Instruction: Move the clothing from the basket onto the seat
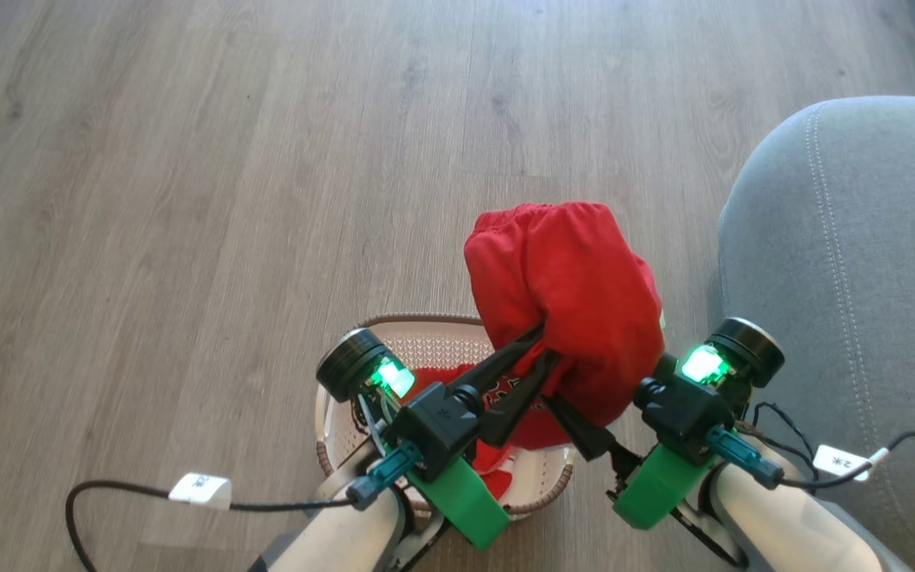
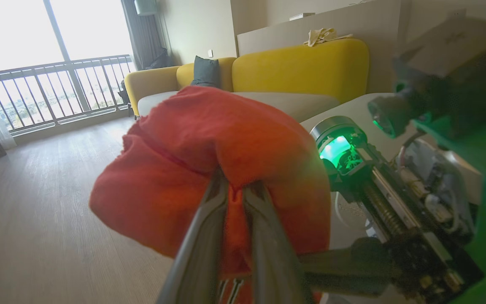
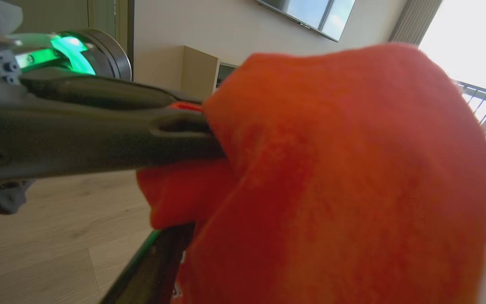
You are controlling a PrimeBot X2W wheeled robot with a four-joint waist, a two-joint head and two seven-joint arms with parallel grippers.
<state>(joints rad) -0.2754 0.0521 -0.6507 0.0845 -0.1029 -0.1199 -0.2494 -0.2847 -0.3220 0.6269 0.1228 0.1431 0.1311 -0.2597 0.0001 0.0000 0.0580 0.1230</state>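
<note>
Found one red garment (image 1: pixel 569 286) (image 2: pixel 209 139) (image 3: pixel 352 169) bunched into a dome and held up above the far right part of the basket (image 1: pixel 426 319), draped over the tips of both tools. Made out a gathered elastic hem along its top edge in the head view, turned away from the robot. Read its long axis as running up that view, from the tools to the hem, leaning slightly left.

Saw the left tool (image 1: pixel 545 343) (image 2: pixel 236 185) pressed nearly together, pinching a fold of the cloth. Followed the right tool (image 1: pixel 588 437) in under the cloth from the lower right. Found it spread wide, with its fingertips buried in fabric.

Noted more red clothing (image 1: pixel 434 380) lying in the basket below, partly hidden by the left tool's fingers.

Placed the grey seat (image 1: pixel 847 238), with its line of pale double stitching, to the right of the garment and apart from it, with a strip of wooden floor (image 1: pixel 227 199) between. Saw the right wrist, lit green, just beside the cloth's lower right edge, between cloth and seat. Spotted dark cables with white tags (image 1: pixel 199 488) trailing from both forearms.

Caught, beyond the cloth in the left wrist view, a yellow sofa (image 2: pixel 302 63) with a dark cushion (image 2: pixel 206 71) and a railed window (image 2: pixel 53 84).
</note>
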